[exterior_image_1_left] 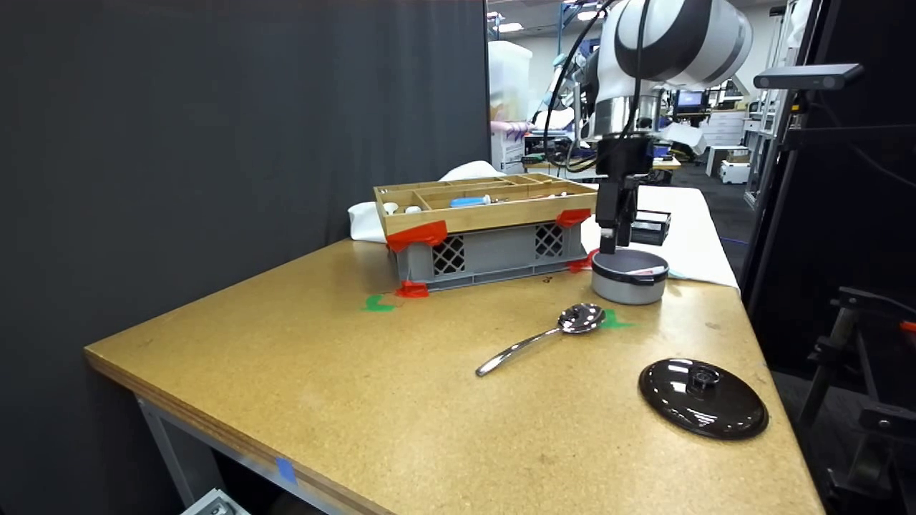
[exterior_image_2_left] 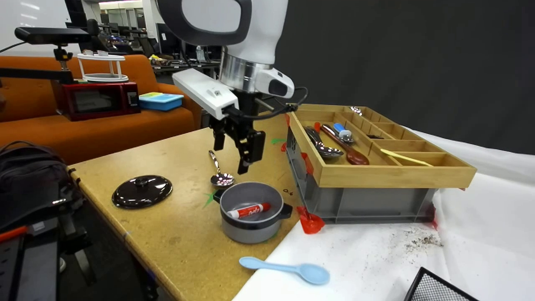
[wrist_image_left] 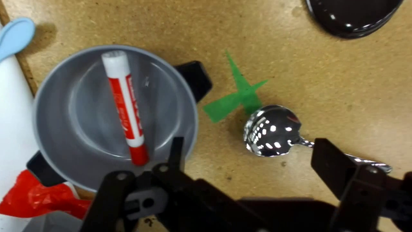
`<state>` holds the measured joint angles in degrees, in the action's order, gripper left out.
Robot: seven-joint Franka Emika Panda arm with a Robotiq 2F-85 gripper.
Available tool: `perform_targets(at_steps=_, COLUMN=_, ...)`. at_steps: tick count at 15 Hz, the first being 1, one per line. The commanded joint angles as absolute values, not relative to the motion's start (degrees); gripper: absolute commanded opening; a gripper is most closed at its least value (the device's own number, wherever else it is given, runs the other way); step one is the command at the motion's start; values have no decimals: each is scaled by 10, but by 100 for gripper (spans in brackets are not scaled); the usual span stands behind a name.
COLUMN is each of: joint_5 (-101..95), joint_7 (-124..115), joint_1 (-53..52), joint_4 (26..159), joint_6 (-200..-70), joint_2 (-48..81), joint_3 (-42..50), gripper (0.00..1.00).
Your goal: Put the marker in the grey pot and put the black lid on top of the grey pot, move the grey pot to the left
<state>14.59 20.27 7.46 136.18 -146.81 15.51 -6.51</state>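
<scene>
The red and white marker [wrist_image_left: 124,103] lies inside the grey pot [wrist_image_left: 80,106], leaning toward its wall; it shows there in both exterior views [exterior_image_1_left: 646,271] [exterior_image_2_left: 249,210]. The pot [exterior_image_2_left: 250,235] has black side handles and stands upright, uncovered, near the crate's corner. The black lid [exterior_image_1_left: 705,399] lies flat on the table, knob up, apart from the pot; it also shows in an exterior view [exterior_image_2_left: 142,192] and at the wrist view's top right [wrist_image_left: 354,16]. My gripper [exterior_image_2_left: 231,155] is open and empty above the table, near the pot's rim. In the wrist view its fingers [wrist_image_left: 249,145] are wide apart.
A shiny metal spoon [exterior_image_1_left: 582,318] lies beside the pot, below the gripper. A grey crate [exterior_image_1_left: 494,252] with red tape bears a wooden utensil tray [exterior_image_2_left: 342,177]. A light blue spoon [exterior_image_2_left: 288,267] and a black mesh box [exterior_image_2_left: 436,288] lie on the pot's other side.
</scene>
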Motion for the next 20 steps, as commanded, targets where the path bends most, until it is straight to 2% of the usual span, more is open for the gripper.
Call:
perform_targets(at_steps=1, joint_5=170, joint_7=235, joint_1=62, joint_4=1406, joint_6=-1453, joint_2=96, joint_3=-84, gripper=100)
perform_targets(at_steps=8, joint_5=95, joint_7=217, joint_1=-16, joint_4=1499, joint_6=-1460, joint_2=9, joint_3=-88, gripper=100)
perform_targets(at_steps=13, joint_5=-9, joint_7=234, joint_1=-60, joint_4=1572, joint_6=-1549, joint_2=-13, joint_3=-92, gripper=100)
perform_targets(at_steps=14, joint_5=16, joint_7=216, joint_1=-61, joint_4=1544, joint_6=-1509, joint_2=5, joint_3=-89, gripper=100)
perform_targets(at_steps=20, joint_5=14, joint_7=214, joint_1=-64, joint_4=1548, joint_6=-1516, joint_2=4, joint_3=-87, gripper=100)
